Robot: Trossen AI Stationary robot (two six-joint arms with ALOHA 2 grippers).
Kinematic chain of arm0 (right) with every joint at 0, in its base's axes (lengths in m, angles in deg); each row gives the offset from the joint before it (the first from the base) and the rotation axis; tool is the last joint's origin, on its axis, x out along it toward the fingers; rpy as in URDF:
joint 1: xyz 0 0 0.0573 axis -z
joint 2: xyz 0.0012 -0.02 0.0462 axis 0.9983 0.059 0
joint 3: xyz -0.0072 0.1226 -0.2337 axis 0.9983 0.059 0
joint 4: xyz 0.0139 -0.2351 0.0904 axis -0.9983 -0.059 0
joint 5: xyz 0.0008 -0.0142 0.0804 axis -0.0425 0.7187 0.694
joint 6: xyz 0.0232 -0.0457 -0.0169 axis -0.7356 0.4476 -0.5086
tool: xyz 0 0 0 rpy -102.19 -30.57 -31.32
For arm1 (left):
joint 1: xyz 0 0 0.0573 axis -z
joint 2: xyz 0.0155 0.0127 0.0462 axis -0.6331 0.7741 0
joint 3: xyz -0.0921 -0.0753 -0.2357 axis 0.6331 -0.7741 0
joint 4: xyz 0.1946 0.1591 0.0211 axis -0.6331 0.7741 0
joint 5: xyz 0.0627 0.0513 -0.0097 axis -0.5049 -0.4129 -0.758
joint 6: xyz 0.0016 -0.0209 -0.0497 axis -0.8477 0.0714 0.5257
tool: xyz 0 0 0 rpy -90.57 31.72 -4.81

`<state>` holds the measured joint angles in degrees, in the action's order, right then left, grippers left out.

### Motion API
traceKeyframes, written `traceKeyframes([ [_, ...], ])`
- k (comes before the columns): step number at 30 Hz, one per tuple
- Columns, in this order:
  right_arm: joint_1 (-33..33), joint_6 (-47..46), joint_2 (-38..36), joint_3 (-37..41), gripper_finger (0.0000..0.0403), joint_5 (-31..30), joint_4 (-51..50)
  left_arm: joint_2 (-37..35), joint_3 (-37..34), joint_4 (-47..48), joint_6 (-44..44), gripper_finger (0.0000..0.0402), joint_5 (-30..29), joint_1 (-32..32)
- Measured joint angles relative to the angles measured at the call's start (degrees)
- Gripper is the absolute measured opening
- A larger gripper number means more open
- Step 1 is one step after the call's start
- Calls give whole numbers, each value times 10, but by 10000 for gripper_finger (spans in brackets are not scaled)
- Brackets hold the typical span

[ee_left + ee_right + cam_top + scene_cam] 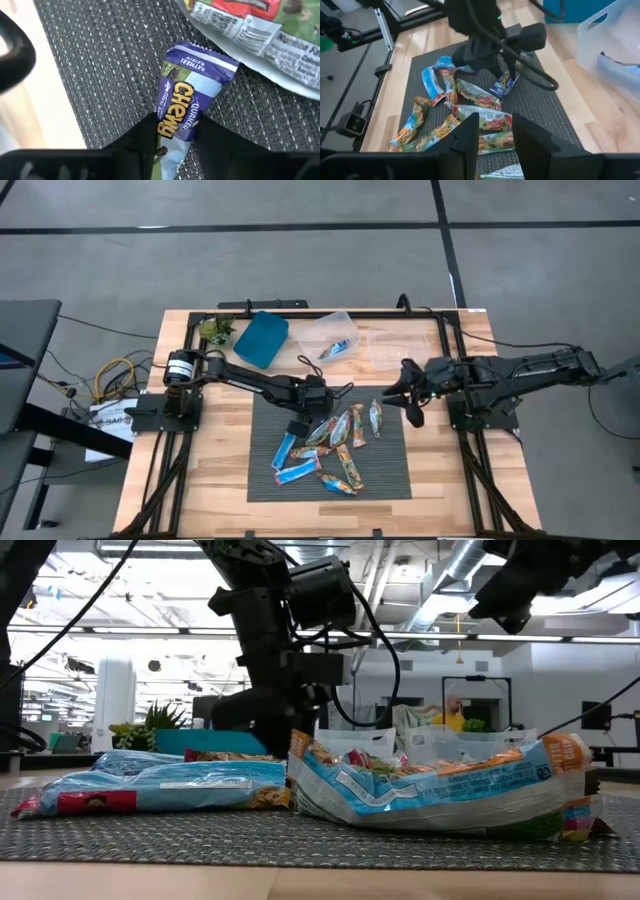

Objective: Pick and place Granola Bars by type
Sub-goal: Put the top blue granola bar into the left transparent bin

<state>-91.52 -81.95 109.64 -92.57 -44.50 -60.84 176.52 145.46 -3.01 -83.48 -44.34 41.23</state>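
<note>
Several granola bars (335, 452) in blue, orange-brown and silvery-green wrappers lie flat in a loose pile on the dark mat (390, 470); they also fill the low view's foreground (420, 790). My left gripper (300, 425) is down at the pile's far-left side, shut on a blue Chewy bar (182, 95). My right gripper (411, 402) hangs open above the mat's right edge, clear of the bars, and touches nothing. One blue bar (336, 348) lies inside a clear bin (345, 323). My left gripper (175, 135) pinches the blue Chewy bar between its two fingers at one end (172, 127), coming from above with the fingers pointing steeply down. The bar's free crimped end (202, 57) lies past the fingers on the mat.
A teal bin (262, 338), the clear bin and a second clear bin (395, 345) stand along the table's far side, with a small green plant (216, 330) at the far left. Black frame rails border the table. Bare wood lies near the front edge.
</note>
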Motion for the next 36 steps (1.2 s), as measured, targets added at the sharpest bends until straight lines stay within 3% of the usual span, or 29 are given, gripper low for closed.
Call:
traceKeyframes([
  [6,17,0,0,0,107,-1,21,0,14,15,61,71,-19,0],
  [14,40,1,0,0,107,-22,38,0,131,38,102,43,-70,-29],
  [20,52,1,0,0,107,-147,41,0,234,46,95,41,-140,-81],
  [25,60,0,0,0,107,-270,41,-1,278,48,109,41,-167,-151],
  [29,75,0,0,0,107,-309,39,0,279,86,183,41,-139,-205],
  [36,98,-23,0,0,107,-305,-4,12,269,135,266,67,-7,-259],
])
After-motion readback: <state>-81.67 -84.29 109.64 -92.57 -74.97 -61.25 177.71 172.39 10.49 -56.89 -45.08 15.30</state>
